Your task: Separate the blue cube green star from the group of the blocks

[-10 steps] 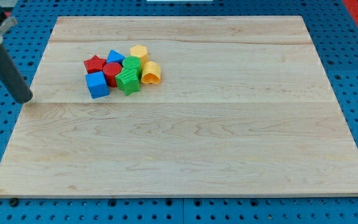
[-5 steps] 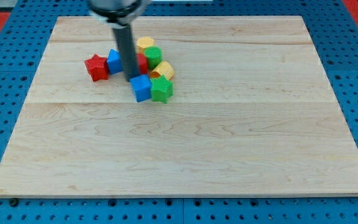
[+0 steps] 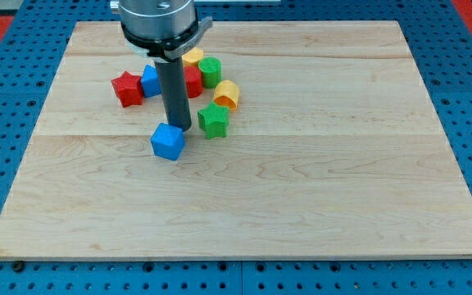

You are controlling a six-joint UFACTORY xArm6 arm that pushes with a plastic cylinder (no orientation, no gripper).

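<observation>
The blue cube [image 3: 168, 142] lies on the wooden board [image 3: 301, 180], toward the view's bottom of the group. The green star [image 3: 214, 120] lies to its upper right. My tip [image 3: 180, 128] stands just above the blue cube's upper right corner, touching or nearly touching it, and left of the green star. The rod hides part of the group behind it. Behind the rod lie a red star [image 3: 126, 88], a second blue block [image 3: 149, 80], a red block [image 3: 192, 81], a yellow block [image 3: 192, 56], a green block [image 3: 210, 71] and a yellow block [image 3: 226, 94].
The board sits on a blue pegboard [image 3: 6, 131]. The arm's metal flange [image 3: 156, 16] hangs over the board's top edge at the view's top.
My tip moved toward the view's bottom. The blue cube slid down and left, away from the green star. Earlier, the rod came in from the far left and pushed through the group.
</observation>
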